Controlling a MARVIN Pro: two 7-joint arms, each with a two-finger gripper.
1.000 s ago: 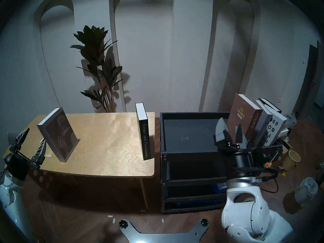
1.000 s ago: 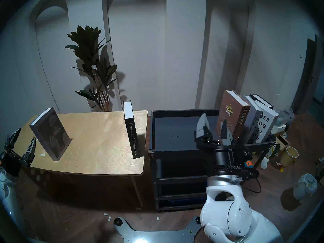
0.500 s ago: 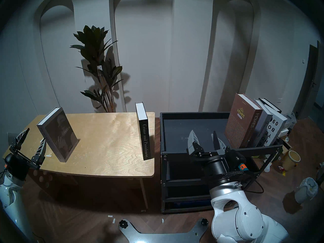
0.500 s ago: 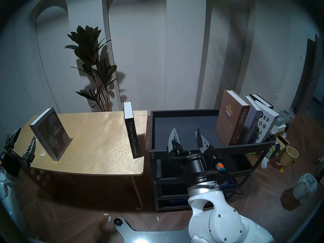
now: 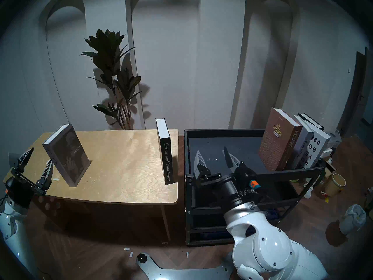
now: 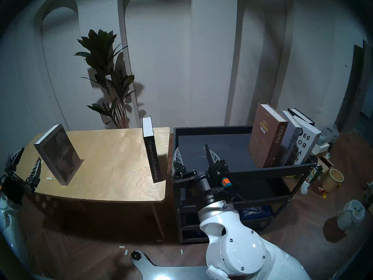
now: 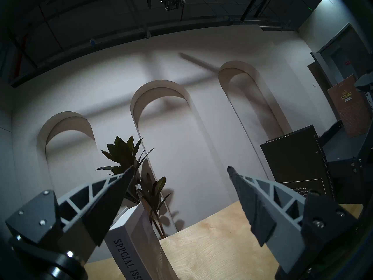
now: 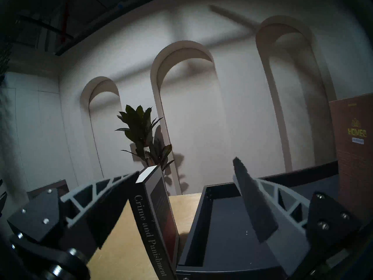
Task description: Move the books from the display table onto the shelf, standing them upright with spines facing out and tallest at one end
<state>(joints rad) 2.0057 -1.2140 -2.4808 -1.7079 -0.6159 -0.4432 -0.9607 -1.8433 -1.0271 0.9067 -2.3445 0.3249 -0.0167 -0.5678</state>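
Observation:
On the plywood display table (image 5: 125, 172), the grey "Special Issue" (image 5: 66, 156) stands at the left and the black "Crime and Punishment" (image 5: 166, 158) at the right edge. On the black shelf (image 5: 222, 131), brown "Homes" (image 5: 276, 140), grey "Discontent" (image 5: 302, 150), the white yearbook (image 5: 317, 150) and a black book (image 5: 310, 120) lean together at the right end. My right gripper (image 5: 212, 150) is open and empty over the tray's front left, with "Crime and Punishment" (image 8: 155, 223) just to its left. My left gripper (image 5: 40, 156) is open and empty, left of "Special Issue" (image 7: 137, 249).
A tall potted plant (image 5: 115, 75) stands behind the table against the arched wall. A yellow bucket (image 5: 337, 183), a white bag-lined bin (image 5: 352, 219) and clutter lie on the floor right of the shelf. My base plate (image 5: 181, 271) is in front.
My right arm has swung left and down, from beside "Homes" to the tray's front left, with its gripper open throughout. The left arm and the books have not moved.

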